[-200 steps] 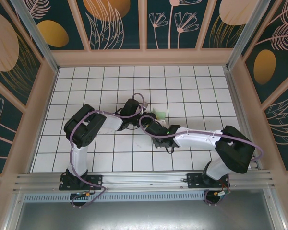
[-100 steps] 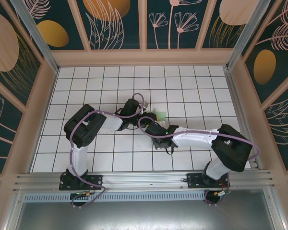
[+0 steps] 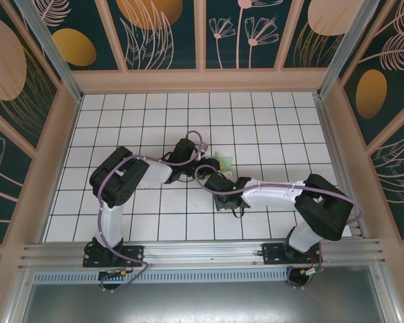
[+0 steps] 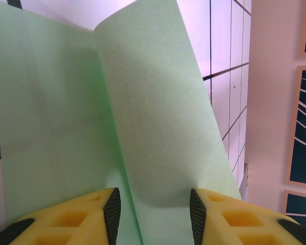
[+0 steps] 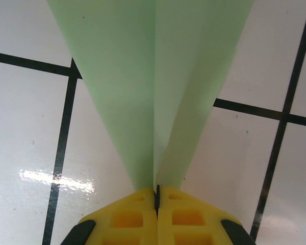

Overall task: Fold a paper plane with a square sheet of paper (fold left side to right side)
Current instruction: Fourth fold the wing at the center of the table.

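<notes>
The sheet of paper [image 4: 143, 102] is pale mint green and creased, with one panel standing up off the rest. My left gripper [image 4: 153, 214] is open around that raised panel, its pads [image 4: 112, 214] apart on either side. In the right wrist view the paper [image 5: 143, 76] narrows to a point along a centre crease. My right gripper [image 5: 156, 194] is shut on that pointed end. From above, both grippers meet mid-table, left gripper [image 3: 203, 161] and right gripper [image 3: 214, 173], and they cover most of the paper [image 3: 223, 161].
The floor is white tile [image 3: 269, 128] with black grid lines, walled by a pale wooden frame [image 3: 337, 134] on three sides. Purple cables [image 3: 188, 138] loop over both wrists. The aluminium rail [image 3: 202, 252] with the arm bases runs along the near edge.
The right arm's forearm and elbow have crept a little to the left. The left arm has not moved.
</notes>
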Robot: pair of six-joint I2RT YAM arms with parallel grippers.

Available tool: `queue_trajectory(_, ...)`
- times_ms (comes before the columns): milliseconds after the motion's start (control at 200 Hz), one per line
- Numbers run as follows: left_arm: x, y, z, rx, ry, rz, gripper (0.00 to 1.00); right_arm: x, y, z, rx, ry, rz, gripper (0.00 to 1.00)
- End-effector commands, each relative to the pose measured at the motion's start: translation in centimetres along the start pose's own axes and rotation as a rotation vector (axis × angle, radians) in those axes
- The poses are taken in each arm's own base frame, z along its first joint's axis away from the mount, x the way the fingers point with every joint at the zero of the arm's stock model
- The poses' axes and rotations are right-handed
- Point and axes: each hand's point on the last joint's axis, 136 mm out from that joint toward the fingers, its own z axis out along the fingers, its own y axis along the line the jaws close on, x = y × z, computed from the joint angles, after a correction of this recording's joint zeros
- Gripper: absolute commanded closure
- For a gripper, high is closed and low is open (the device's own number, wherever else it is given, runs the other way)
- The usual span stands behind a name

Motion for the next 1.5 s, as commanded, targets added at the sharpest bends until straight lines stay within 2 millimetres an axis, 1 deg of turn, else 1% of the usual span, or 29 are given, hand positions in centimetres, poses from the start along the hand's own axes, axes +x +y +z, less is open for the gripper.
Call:
queue_trajectory(0, 0.4, 2.0, 0.3, -0.067, 0.006, -0.013, 0.56, 0.7, 0.0, -0.5, -0.069, 0.017, -0.002, 0.95)
queue_trajectory(70, 0.5, 2.0, 0.4, -0.067, 0.008, -0.014, 0.56, 0.3, 0.4, -1.2, -0.118, -0.009, -0.010, 0.86)
queue_trajectory(105, 0.5, 2.1, 0.3, -0.069, 0.006, -0.014, 0.56, 0.0, 0.5, -1.7, -0.148, -0.026, -0.015, 0.80)
queue_trajectory(160, 0.5, 2.1, 0.4, -0.070, 0.007, -0.017, 0.56, -0.6, 0.6, -2.5, -0.195, -0.055, -0.008, 0.74)
queue_trajectory(230, 0.4, 2.1, 0.4, -0.069, 0.006, -0.017, 0.56, -1.2, 0.6, -3.7, -0.268, -0.087, 0.009, 0.69)
queue_trajectory(305, 0.4, 2.1, 0.3, -0.070, 0.005, -0.016, 0.56, -2.5, 0.3, -5.0, -0.352, -0.135, 0.049, 0.65)
queue_trajectory(355, 0.4, 2.1, 0.3, -0.069, 0.004, -0.018, 0.56, -3.5, -0.2, -5.7, -0.396, -0.167, 0.080, 0.63)
queue_trajectory(420, 0.4, 2.1, 0.3, -0.069, 0.004, -0.016, 0.56, -4.7, -1.0, -6.1, -0.416, -0.199, 0.104, 0.63)
queue_trajectory(510, 0.4, 2.1, 0.3, -0.070, 0.003, -0.017, 0.56, -5.9, -1.5, -5.8, -0.390, -0.215, 0.097, 0.61)
queue_trajectory(606, 0.5, 2.2, 0.3, -0.072, 0.005, -0.018, 0.56, -6.6, -0.9, -5.0, -0.393, -0.208, 0.087, 0.59)
queue_trajectory(756, 0.4, 2.2, 0.4, -0.070, 0.005, -0.020, 0.56, -6.5, -0.2, -3.2, -0.411, -0.180, 0.100, 0.56)
queue_trajectory(881, 0.4, 2.1, 0.4, -0.071, 0.006, -0.018, 0.56, -6.4, 0.5, -2.4, -0.441, -0.167, 0.111, 0.56)
queue_trajectory(1006, 0.4, 2.2, 0.4, -0.072, 0.006, -0.019, 0.56, -5.8, 0.6, -1.3, -0.437, -0.138, 0.119, 0.57)
queue_trajectory(1146, 0.4, 2.2, 0.4, -0.072, 0.007, -0.019, 0.56, -5.6, 0.4, -0.7, -0.422, -0.124, 0.115, 0.58)
queue_trajectory(1241, 0.4, 2.2, 0.5, -0.072, 0.007, -0.017, 0.56, -5.6, 0.2, -0.7, -0.417, -0.125, 0.119, 0.62)
queue_trajectory(1331, 0.4, 2.3, 0.6, -0.075, 0.010, -0.020, 0.56, -5.8, 0.1, -1.4, -0.443, -0.136, 0.119, 0.62)
queue_trajectory(1391, 0.4, 2.3, 0.6, -0.076, 0.009, -0.021, 0.56, -6.3, 0.3, -2.5, -0.503, -0.162, 0.121, 0.57)
queue_trajectory(1491, 0.4, 2.4, 0.6, -0.077, 0.009, -0.022, 0.56, -7.4, 0.5, -4.8, -0.654, -0.214, 0.152, 0.49)
